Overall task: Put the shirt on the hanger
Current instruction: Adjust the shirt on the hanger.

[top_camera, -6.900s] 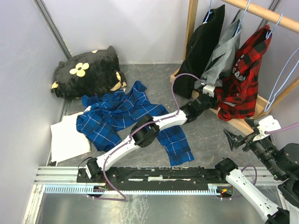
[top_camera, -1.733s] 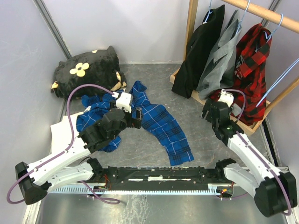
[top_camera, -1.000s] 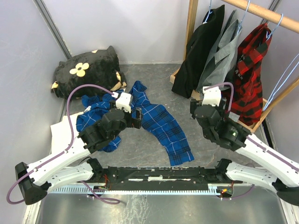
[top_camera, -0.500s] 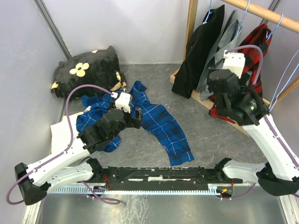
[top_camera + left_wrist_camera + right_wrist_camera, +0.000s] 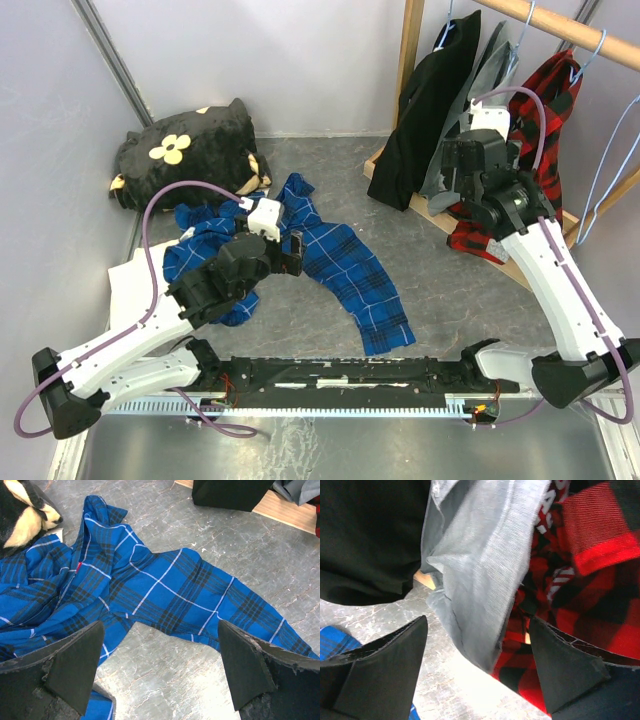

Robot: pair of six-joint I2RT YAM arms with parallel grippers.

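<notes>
**Top external view:** the shirt (image 5: 548,112) hangs at the right end of the wooden rod (image 5: 545,17). Its collar is up by the hook of the hanger (image 5: 599,42) and its hem is down near the rack's base board. A grey garment (image 5: 488,75) and a black garment (image 5: 428,100) hang to its left. The right gripper (image 5: 448,180) is raised in front of these clothes, level with the lower half of the grey garment, and the shirt is just behind and beside the wrist. How wide its jaws stand cannot be told from this view. The left gripper (image 5: 297,253) is low over the blue plaid shirt (image 5: 340,265) on the floor, well apart from the rack.

**Left wrist view:** the left gripper (image 5: 160,625) is spread wide and holds nothing. The blue plaid shirt (image 5: 165,585) lies crumpled below it on the grey floor (image 5: 165,680).

**Right wrist view:** the right gripper (image 5: 477,622) is also wide apart and has nothing clamped. The lower edge of the grey garment (image 5: 485,555) hangs between the fingers. The shirt (image 5: 590,605), showing some white lettering, is behind that grey cloth, toward the right finger. The black garment (image 5: 370,530) fills the upper left
</notes>
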